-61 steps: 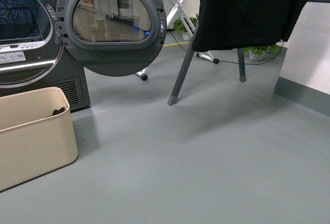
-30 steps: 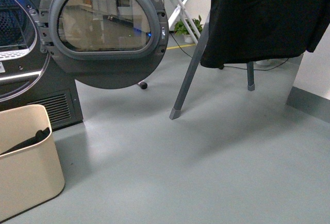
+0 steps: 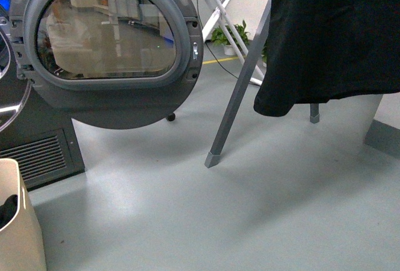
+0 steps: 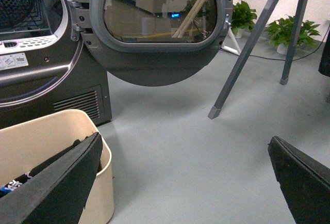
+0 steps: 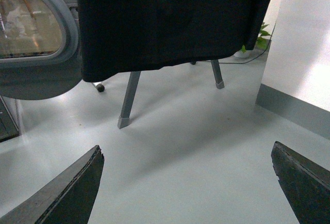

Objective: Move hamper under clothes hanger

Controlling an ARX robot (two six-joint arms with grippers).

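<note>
As the front view has moved closer to the rack over the last second, the hamper [image 3: 19, 233] has slid to its far-left edge. Only a corner shows, with dark laundry inside. Next right, the dryer door [image 3: 109, 46] hangs open and looms larger than before. Right again, the hanger [image 3: 240, 90] and its black cloth [image 3: 337, 34] now fill the upper right. The floor [image 3: 281, 208] beneath them is bare, so the hamper sits well apart from its goal. Left gripper [image 4: 180, 180]: fingers spread wide, holding nothing; one finger overlaps the hamper rim, and I cannot confirm contact. Right gripper [image 5: 188, 182]: fingers wide, empty, facing the hanger. I judge the hamper still needs bringing across.
</note>
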